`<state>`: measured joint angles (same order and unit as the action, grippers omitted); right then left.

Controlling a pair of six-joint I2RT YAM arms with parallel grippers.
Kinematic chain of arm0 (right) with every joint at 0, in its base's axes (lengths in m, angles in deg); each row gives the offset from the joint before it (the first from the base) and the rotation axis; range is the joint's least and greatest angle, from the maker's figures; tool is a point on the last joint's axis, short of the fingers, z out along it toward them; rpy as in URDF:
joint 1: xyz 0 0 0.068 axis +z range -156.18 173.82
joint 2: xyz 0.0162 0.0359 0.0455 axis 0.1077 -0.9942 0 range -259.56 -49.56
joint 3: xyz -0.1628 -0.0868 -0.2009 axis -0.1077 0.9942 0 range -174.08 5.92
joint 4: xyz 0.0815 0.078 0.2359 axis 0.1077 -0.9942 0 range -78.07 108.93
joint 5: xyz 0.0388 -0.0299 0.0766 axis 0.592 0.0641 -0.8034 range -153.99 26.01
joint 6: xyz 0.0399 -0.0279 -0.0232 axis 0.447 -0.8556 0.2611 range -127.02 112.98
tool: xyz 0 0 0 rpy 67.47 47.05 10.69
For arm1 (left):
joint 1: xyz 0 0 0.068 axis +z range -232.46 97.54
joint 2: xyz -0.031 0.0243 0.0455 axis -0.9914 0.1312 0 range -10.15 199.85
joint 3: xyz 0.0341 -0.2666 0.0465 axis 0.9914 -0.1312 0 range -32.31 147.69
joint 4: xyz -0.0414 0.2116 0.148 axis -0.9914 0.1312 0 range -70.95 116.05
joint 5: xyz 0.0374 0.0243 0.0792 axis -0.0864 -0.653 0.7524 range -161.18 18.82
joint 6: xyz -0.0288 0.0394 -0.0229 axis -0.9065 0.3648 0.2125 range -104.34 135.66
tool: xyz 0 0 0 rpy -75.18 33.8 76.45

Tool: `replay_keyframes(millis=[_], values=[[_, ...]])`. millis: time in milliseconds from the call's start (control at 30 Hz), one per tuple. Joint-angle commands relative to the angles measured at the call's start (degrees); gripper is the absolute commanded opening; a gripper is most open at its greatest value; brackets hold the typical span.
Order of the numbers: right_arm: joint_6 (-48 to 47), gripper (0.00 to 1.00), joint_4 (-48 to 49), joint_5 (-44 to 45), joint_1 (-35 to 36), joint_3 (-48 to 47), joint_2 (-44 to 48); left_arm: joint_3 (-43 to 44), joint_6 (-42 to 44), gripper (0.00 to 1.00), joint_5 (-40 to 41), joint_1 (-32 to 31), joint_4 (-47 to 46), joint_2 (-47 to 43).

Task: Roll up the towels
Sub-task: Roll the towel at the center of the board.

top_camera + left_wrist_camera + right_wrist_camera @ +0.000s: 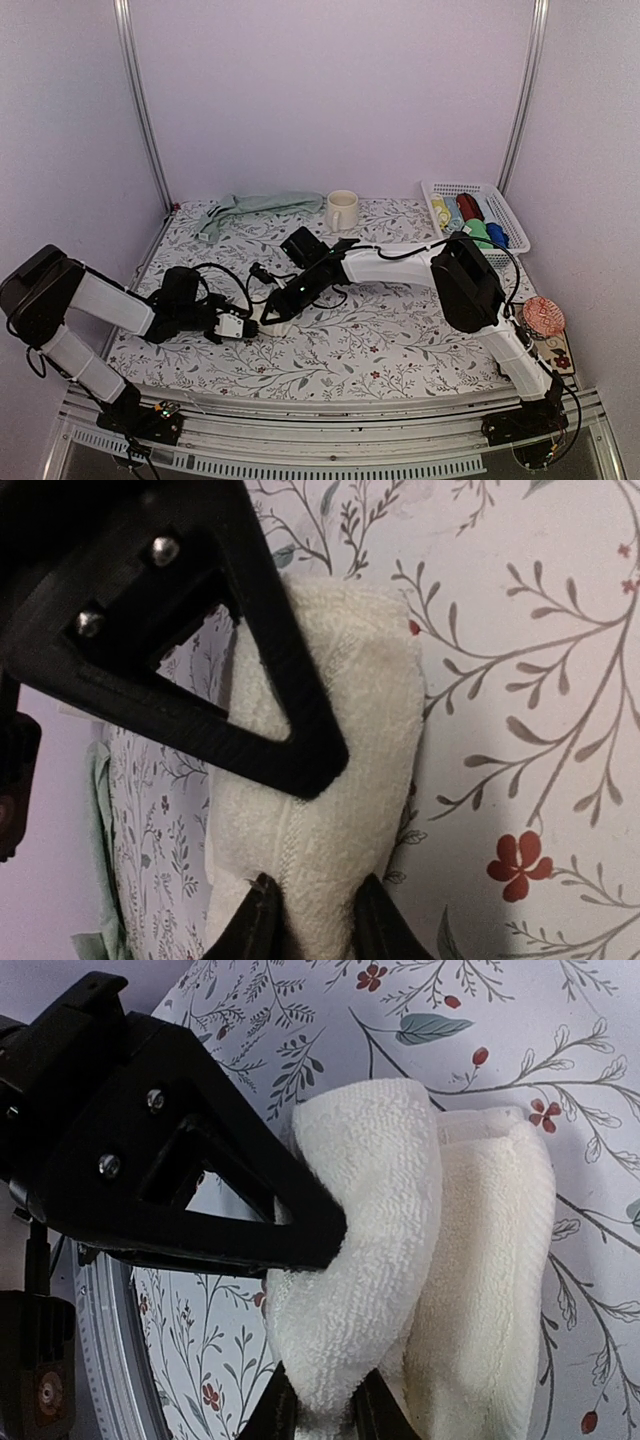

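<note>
Towel: cream towel [340, 740], partly rolled, lies mid-table between the two grippers.
Axis: its length runs straight away from each gripper, roughly left to right across the table [400, 345].
Left gripper [316, 920]: fingers pinch the towel's near end.
Right gripper [322, 1405]: clamped on the rolled fold at the opposite end.
Green towel [255, 205]: unrolled at the back, well apart, neither gripper clearly nearer.

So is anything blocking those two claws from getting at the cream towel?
Nothing visible does. The left claw and the right claw each pinch a fold of the cream towel. The mug stands apart at the back.
</note>
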<state>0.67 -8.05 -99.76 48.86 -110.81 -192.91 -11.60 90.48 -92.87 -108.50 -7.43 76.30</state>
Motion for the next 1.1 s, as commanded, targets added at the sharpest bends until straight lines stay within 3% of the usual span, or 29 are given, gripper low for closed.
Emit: replay_keyframes(millis=[0, 333, 600, 633, 700, 1067], values=[[0.47, 0.18, -1.82, -3.34, 0.68, 1.57, -1.34, 0.70, 1.30, 0.22, 3.33, -0.59, -2.99, 3.40], [-1.01, 0.57, 0.67, 2.09, -0.56, 6.82, 6.25, 0.16, 4.48, 0.18, 2.63, -0.68, -6.61, 6.68], [1.97, 0.64, 5.98, 5.90, -4.10, 14.59, 13.77, -1.09, 6.13, 0.16, 2.39, -0.67, -9.86, 7.09], [2.31, 0.71, 6.05, 6.48, -4.50, 14.87, 13.46, -1.26, 6.39, 0.16, 2.32, -0.68, -10.20, 7.16], [3.23, 0.75, 5.92, 7.28, -5.17, 14.81, 12.57, -1.62, 6.74, 0.16, 2.35, -0.75, -11.25, 7.44], [4.45, 0.76, 3.55, -0.62, -5.43, 7.88, 3.18, -1.65, 8.11, 0.16, 2.52, -1.46, -11.92, 7.94]])
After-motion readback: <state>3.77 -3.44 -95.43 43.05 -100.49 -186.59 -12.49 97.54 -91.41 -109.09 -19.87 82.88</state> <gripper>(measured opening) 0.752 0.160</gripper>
